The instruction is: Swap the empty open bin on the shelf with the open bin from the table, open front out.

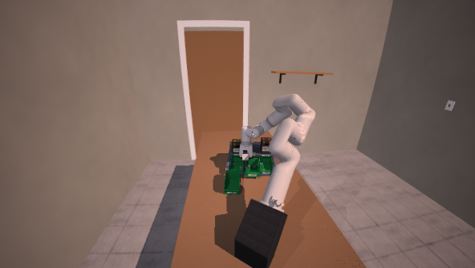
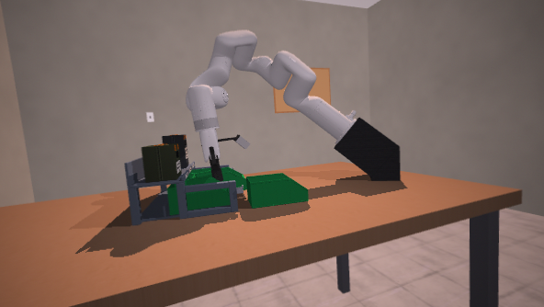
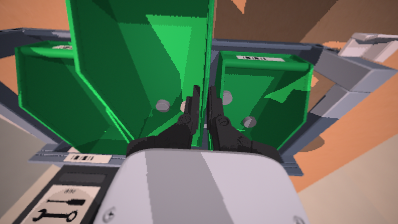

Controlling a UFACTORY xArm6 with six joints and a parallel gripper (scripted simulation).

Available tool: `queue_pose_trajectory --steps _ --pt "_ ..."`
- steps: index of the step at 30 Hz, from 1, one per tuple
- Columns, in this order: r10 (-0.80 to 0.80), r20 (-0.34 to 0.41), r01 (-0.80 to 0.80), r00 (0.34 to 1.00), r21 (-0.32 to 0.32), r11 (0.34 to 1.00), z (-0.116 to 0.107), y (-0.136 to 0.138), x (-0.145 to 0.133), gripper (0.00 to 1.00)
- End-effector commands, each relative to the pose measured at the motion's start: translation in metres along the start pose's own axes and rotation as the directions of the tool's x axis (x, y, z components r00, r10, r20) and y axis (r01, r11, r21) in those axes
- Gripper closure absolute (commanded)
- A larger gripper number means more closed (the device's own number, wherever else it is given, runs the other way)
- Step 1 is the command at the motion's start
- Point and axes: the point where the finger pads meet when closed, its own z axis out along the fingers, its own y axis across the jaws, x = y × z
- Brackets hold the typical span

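My gripper [image 3: 203, 95] reaches down into the grey shelf [image 2: 179, 193]. Its fingers straddle the thin right side wall of a green bin [image 3: 145, 65] that holds small grey parts. The fingers stand slightly open, with a narrow gap on each side of the wall. This bin looks large and runs out over the shelf's front rail. The gripper also shows in the top and exterior views [image 1: 245, 157] [image 2: 216, 172]. Another green open bin [image 1: 233, 182] [image 2: 276, 189] lies flat on the table top against the shelf's front, and I see no parts in it.
More green bins sit in the shelf on both sides, the left one [image 3: 50, 100] and the right one [image 3: 265, 90], which holds grey parts. Dark boxes [image 2: 161, 161] stand on the upper board. The arm's black base [image 1: 260, 233] stands on the table nearer the camera.
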Motion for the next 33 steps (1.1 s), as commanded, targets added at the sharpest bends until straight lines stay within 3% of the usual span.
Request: queue_pose_trajectory --steps 1,33 --pt "0.001 0.003 -0.001 1.0 -0.002 1.0 -0.005 0.0 -0.001 0.9" --pt "0.001 0.003 -0.001 1.0 -0.002 1.0 -0.05 0.0 0.005 0.9"
